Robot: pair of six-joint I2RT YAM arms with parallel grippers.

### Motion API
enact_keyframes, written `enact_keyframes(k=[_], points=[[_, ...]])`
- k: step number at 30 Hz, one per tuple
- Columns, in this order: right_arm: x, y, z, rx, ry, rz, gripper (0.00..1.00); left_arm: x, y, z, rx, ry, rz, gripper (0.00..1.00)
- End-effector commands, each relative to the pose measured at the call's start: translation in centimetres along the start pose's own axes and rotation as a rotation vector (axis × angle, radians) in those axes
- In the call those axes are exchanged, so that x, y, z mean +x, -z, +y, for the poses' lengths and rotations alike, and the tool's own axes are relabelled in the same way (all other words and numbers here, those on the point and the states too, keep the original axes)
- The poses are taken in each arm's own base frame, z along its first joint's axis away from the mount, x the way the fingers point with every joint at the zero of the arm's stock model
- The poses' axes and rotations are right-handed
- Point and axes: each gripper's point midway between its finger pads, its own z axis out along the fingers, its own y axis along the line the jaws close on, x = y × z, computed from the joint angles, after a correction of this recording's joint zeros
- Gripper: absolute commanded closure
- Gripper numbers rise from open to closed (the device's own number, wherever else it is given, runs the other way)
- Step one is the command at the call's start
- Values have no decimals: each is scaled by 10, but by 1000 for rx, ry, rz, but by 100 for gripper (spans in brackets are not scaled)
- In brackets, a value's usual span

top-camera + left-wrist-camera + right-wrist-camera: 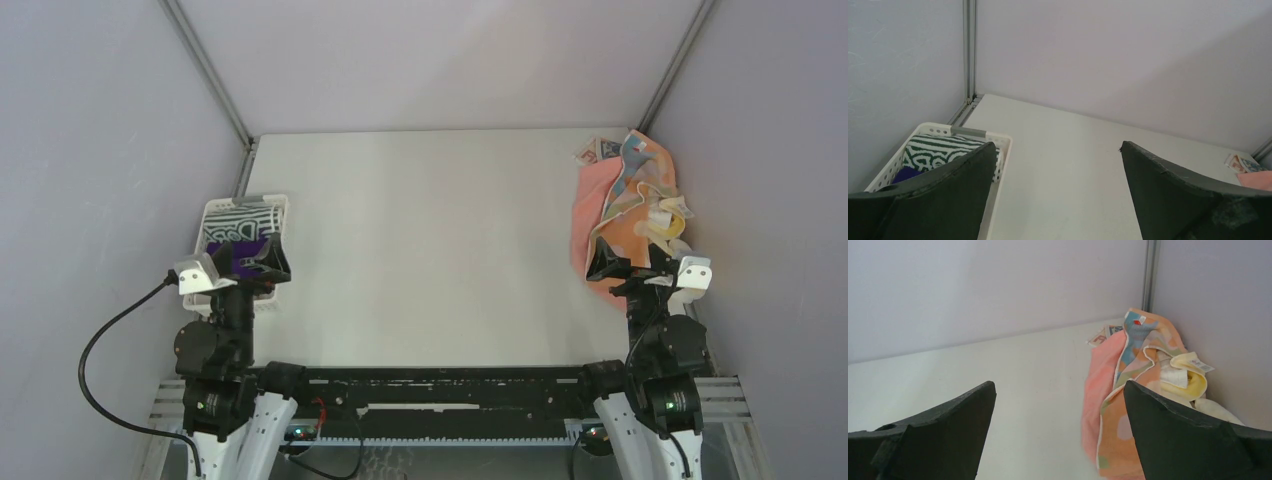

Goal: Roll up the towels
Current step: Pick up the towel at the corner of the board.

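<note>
Towels [625,205]: heaped on the counter [430,250], well apart from the basket [212,208].
Left gripper [250,260]: spread wide, held above the basket's near end.
Right gripper [622,266]: spread wide, nothing held.

L gripper [1058,146] & R gripper [1059,385] wide open

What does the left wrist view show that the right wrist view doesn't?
Only left wrist: the white slotted plastic basket holding a dark-and-white patterned towel and a purple towel. Only right wrist: the orange-and-light-blue patched towel and the cream-yellow towel. Both: the white tabletop and the salmon-pink towel, just a corner in the left wrist view.
</note>
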Motion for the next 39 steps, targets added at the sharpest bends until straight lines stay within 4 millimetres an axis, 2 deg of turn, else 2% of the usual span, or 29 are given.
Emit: enact_keyframes(k=[1, 11, 18, 21, 23, 31, 39], points=[[-12, -1, 1, 0, -11, -44, 0, -5, -3, -3, 16, 1, -22, 0], [-6, -6, 5, 5, -28, 65, 0, -6, 5, -9, 54, 15, -30, 0], [21, -16, 11, 39, -110, 264, 0, -1, 10, -17, 105, 16, -13, 0], [44, -25, 13, 75, -163, 384, 1, 2, 11, -17, 111, 6, -7, 0], [61, -30, 6, 154, -180, 462, 3, 4, 11, -18, 119, 8, 0, 0], [133, -39, -49, 527, -51, 726, 6, 3, 14, -21, 137, 6, -5, 0], [194, -47, -76, 668, 110, 915, 24, 2, 15, -21, 142, 9, -8, 0]])
